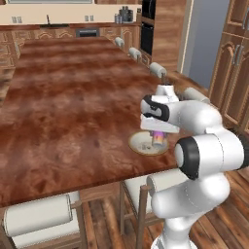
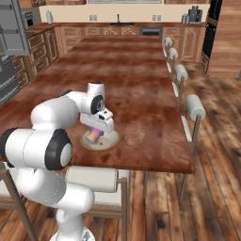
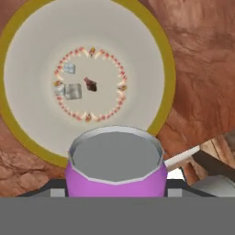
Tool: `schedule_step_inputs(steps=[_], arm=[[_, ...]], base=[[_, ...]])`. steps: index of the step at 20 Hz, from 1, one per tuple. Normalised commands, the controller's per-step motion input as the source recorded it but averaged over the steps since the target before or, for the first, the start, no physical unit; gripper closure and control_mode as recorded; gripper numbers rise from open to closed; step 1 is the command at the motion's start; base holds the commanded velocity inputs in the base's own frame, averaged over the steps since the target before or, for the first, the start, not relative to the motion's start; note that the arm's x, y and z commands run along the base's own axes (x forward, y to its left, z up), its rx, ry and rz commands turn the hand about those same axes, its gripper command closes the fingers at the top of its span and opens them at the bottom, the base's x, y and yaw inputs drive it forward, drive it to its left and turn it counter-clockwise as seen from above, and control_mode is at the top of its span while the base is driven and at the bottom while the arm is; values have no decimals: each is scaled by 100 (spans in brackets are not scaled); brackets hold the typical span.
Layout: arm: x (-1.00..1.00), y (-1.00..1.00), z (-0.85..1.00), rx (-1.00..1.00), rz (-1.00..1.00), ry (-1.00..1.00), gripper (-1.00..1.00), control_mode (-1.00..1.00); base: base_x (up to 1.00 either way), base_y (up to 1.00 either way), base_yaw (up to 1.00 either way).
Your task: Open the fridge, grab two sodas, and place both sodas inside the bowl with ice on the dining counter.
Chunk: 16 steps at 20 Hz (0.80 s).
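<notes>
My gripper [image 1: 158,132] is shut on a short purple soda can [image 1: 159,139], holding it tilted just above the bowl with ice [image 1: 140,146]. The bowl sits near the front right edge of the reddish-brown dining counter [image 1: 73,97]. Looking down in the hand view, the can's grey top [image 3: 114,158] sits between my fingers, over the near rim of the bowl [image 3: 169,69]. A few ice pieces [image 3: 72,90] lie in the bowl's middle. From the right base view the can [image 2: 94,135] hangs over the bowl [image 2: 111,140]. The grey fridge [image 2: 5,77] stands at the far left, one door swung out.
White-cushioned stools [image 2: 194,107] line the counter's right side, and another stool [image 1: 39,219] stands at the near end. Wooden cabinets [image 1: 233,68] rise to the right. The counter edge [image 2: 141,165] lies close to the bowl.
</notes>
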Motion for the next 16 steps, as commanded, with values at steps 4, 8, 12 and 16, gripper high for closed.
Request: schedule_step_inputs(steps=[4,8,12,16], arm=[[41,0,-42,0,0,8,100,-100],[28,0,-33,0,0,5,100,-100],[13,0,-30,0,0,1,100,-100],[8,0,-28,0,0,1,100,-100]], base=[[0,0,0],[0,0,0],[0,0,0],[0,0,0]])
